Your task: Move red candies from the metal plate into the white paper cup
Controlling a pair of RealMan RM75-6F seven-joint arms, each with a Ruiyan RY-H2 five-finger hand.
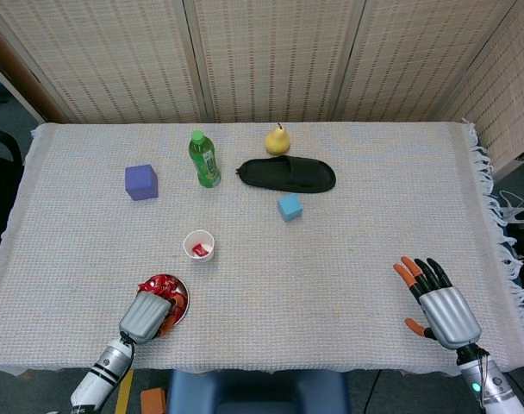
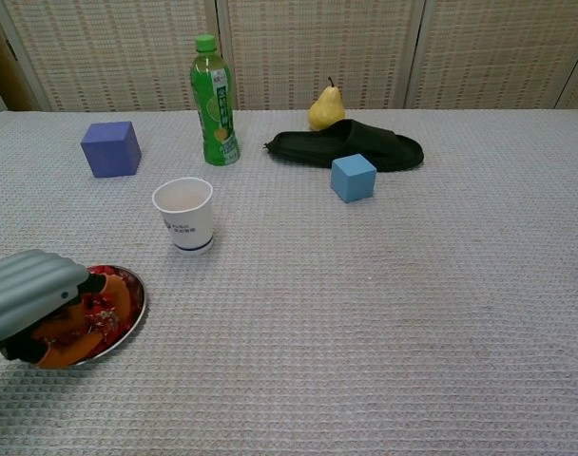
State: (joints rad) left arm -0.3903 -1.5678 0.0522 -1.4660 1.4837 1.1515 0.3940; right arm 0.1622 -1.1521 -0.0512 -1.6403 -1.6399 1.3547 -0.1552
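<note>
The metal plate (image 1: 185,301) (image 2: 138,302) near the table's front left edge holds a heap of red candies (image 1: 163,285) (image 2: 108,278). My left hand (image 1: 144,316) (image 2: 30,302) lies over the plate's near side, its orange fingers curled down into the candies and gripping among them. How many it holds is hidden. The white paper cup (image 1: 198,245) (image 2: 184,215) stands upright just beyond the plate, with one red candy inside in the head view. My right hand (image 1: 439,302) hovers open near the front right edge, fingers spread, holding nothing.
At the back are a purple cube (image 1: 140,182), a green bottle (image 1: 204,159), a yellow pear (image 1: 277,140) and a black slipper (image 1: 288,174). A small blue cube (image 1: 289,207) sits right of the cup. The cloth's fringed edge (image 1: 495,216) runs along the right.
</note>
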